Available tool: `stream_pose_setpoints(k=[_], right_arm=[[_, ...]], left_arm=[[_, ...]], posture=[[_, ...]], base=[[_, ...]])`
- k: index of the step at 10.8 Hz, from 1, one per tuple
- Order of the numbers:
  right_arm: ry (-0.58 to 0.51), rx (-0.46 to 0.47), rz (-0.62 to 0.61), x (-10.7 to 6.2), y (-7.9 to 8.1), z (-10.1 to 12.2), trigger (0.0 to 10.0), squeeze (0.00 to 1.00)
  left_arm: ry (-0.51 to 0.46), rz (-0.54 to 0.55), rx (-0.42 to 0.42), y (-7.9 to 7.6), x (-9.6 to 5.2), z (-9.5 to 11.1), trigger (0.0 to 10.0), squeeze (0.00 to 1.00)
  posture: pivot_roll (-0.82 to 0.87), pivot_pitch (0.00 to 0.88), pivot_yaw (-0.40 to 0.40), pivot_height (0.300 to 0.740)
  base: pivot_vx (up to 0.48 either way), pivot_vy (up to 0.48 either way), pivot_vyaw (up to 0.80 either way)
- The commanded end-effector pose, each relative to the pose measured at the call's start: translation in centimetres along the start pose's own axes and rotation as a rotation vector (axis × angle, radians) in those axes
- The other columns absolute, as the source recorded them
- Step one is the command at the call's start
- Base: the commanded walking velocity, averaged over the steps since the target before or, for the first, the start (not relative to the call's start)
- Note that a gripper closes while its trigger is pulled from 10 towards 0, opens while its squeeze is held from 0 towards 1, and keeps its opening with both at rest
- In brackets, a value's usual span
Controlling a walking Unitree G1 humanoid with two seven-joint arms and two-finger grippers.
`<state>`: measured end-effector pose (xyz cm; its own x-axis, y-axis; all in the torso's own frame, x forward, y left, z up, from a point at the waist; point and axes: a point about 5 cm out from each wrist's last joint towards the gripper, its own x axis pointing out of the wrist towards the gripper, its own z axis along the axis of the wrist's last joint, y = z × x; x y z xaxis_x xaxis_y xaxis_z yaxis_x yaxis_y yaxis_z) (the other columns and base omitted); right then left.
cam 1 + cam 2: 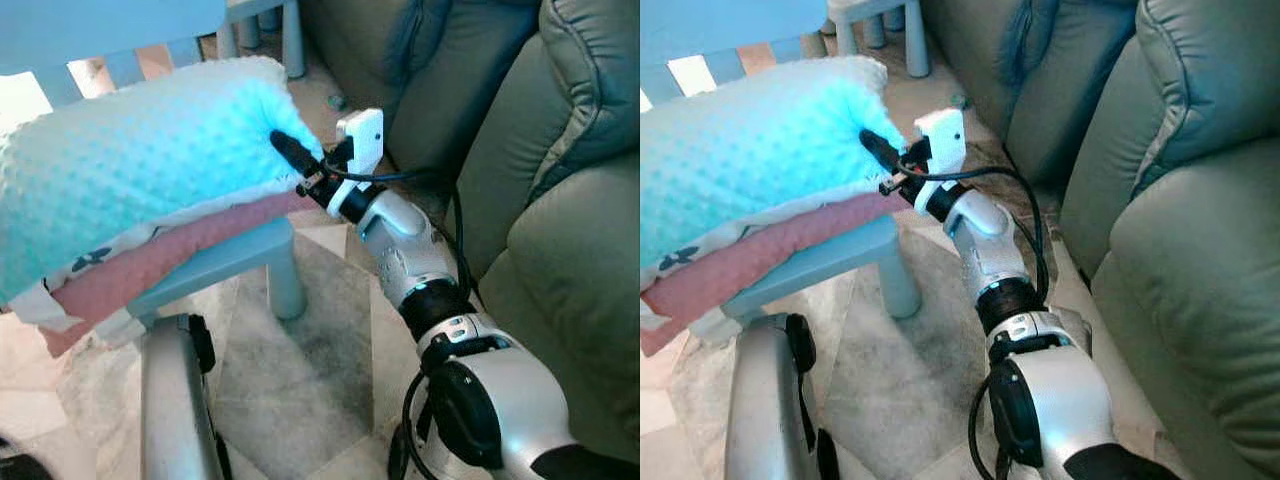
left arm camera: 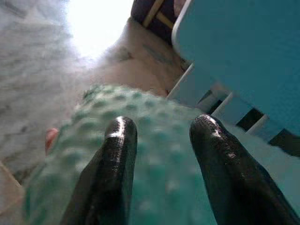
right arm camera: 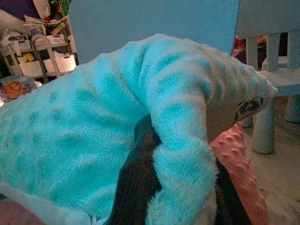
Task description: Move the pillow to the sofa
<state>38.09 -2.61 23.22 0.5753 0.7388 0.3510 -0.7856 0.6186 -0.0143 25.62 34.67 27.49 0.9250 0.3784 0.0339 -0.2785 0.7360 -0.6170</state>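
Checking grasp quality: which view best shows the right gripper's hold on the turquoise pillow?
The right wrist view: the right gripper has a fold of the turquoise pillow pinched between its black fingers. Both eye views show the same fingers pressed into the pillow's corner from the sofa side. The left wrist view shows the left gripper open over the pillow.

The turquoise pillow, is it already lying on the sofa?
No: the turquoise pillow lies on a pink pillow on the small blue chair, apart from the green sofa.
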Motion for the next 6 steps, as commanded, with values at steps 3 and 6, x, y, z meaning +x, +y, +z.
stream_pose_setpoints(k=[3, 6], right_arm=[[-0.020, -0.014, 0.005, 0.2, 0.4, 0.1, 0.0, 0.00], [-0.015, -0.010, 0.005, 0.0, 0.5, -0.1, 0.0, 0.00]], left_arm=[[0.000, 0.082, 0.029, 2.0, -1.6, 1.5, 10.0, 1.00], [0.024, 0.142, -0.049, 4.1, -2.8, 1.5, 10.0, 1.00]], posture=[[0.00, 0.148, 0.038, 0.347], [0.01, 0.154, 0.043, 0.347]], base=[[0.000, 0.000, 0.00], [0.000, 0.000, 0.00]])
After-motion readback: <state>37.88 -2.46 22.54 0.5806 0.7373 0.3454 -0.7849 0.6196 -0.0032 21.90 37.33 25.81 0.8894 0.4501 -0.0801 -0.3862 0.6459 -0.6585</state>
